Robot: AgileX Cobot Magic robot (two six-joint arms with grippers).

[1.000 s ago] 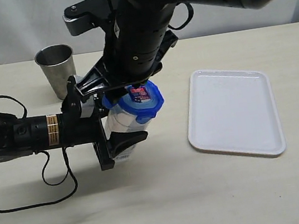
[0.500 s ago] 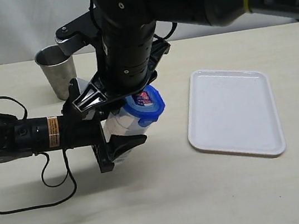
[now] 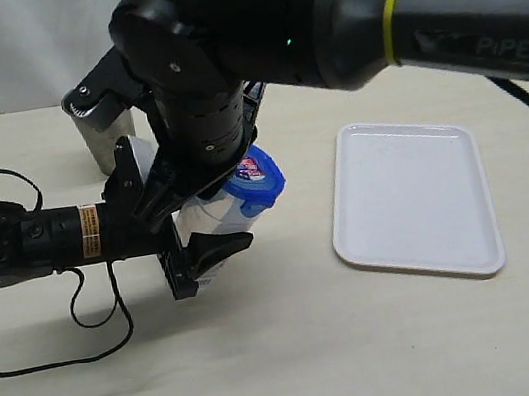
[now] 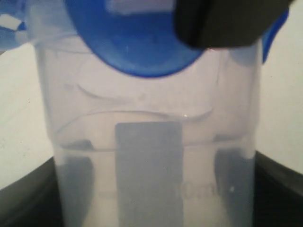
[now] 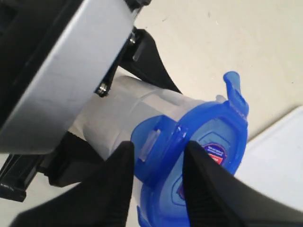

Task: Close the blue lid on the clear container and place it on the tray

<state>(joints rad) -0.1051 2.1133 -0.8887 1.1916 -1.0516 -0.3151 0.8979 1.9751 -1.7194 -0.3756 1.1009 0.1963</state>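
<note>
L gripper (image 4: 151,194) held level, clamped on clear container (image 5: 120,106); R gripper (image 5: 158,146) angled down, fingers (image 5: 118,189) set astride blue lid (image 5: 213,123) rim.

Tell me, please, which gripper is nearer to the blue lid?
Right. The right gripper straddles a flap of the blue lid; the left gripper holds the clear container further down its body.

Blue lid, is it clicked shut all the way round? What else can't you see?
- Blue lid: whether it is clicked shut cannot be told. In the exterior view the right arm covers part of it, and the left wrist view cuts it off at the top edge.
- Clear container: its print is too blurred to read in the left wrist view.
- Steel cup: mostly behind the right arm in the exterior view.
- Right gripper: its fingers flank a lid flap; whether they pinch it is unclear.
</note>
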